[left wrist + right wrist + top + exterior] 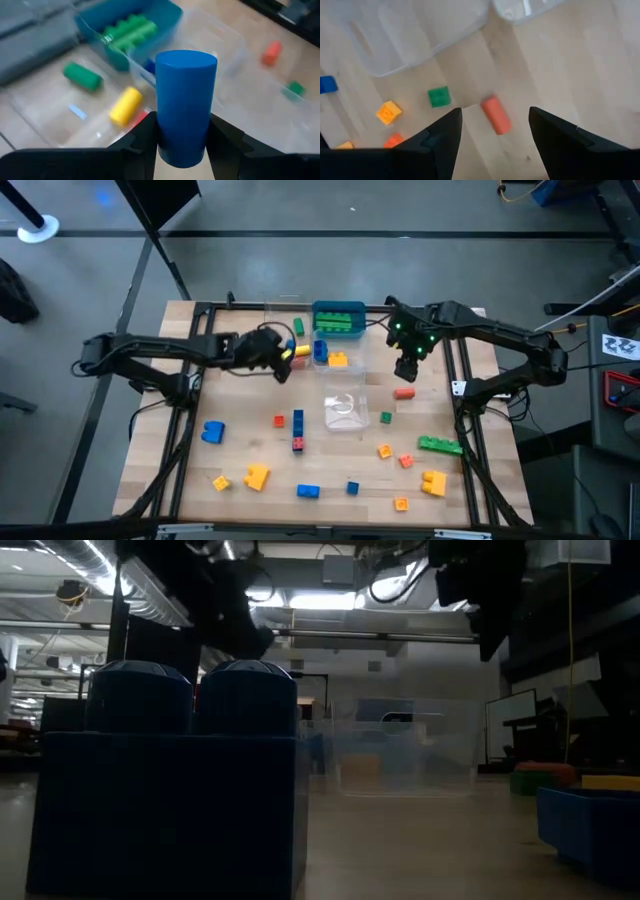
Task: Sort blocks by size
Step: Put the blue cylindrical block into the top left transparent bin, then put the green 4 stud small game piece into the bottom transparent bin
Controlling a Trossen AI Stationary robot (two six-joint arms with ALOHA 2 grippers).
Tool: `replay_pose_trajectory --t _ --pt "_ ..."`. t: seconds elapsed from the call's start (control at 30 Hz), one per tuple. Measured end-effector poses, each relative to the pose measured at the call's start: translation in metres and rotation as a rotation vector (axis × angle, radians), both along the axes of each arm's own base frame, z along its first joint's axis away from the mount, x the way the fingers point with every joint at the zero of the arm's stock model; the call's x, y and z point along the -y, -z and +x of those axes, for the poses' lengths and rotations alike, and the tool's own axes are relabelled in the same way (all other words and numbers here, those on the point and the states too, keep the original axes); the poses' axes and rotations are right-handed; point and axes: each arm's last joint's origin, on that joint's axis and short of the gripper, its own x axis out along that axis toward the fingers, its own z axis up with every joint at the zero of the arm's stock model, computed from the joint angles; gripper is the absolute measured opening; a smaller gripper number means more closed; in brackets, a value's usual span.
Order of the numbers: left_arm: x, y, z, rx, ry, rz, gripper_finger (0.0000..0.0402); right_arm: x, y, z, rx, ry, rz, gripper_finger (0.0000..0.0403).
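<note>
My left gripper (282, 363) hangs at the far middle of the table, over the clear tubs, shut on a blue cylinder block (186, 100). Under it a clear tub (45, 120) holds a green cylinder (82, 76) and a yellow one (125, 105). My right gripper (406, 370) stands open above a red-orange cylinder block (404, 392), which lies on its side on the table; in the right wrist view this block (496, 116) shows between and below the fingers (495, 125), untouched. More blocks lie scattered over the near half of the table. My left gripper pinches the blue cylinder between its two fingers (145, 137), on its round sides. The cylinder stands across the fingers, its free end tipped up toward the wrist camera. It is lifted clear over the tubs.
A teal tray (358, 308) with green bricks stands at the far edge, and another clear tub (345, 412) sits mid-table. A green bar (440, 445), yellow bricks (433, 482) (257, 475) and a blue brick (213, 431) lie nearer. A blue brick (170, 790) fills the low view's left.
</note>
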Motion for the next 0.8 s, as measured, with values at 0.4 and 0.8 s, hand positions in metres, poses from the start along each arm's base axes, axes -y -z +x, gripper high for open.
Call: replay_pose_trajectory --t 0.4,0.8 --pt "-0.063 0.040 0.009 -0.195 -0.111 0.059 0.0164 -0.053 0.000 0.012 -0.020 -0.035 0.035 0.0232" --pt "-0.076 0.048 0.009 -0.266 -0.083 0.104 0.0165 -0.101 0.002 0.014 -0.045 0.071 -0.047 0.0232"
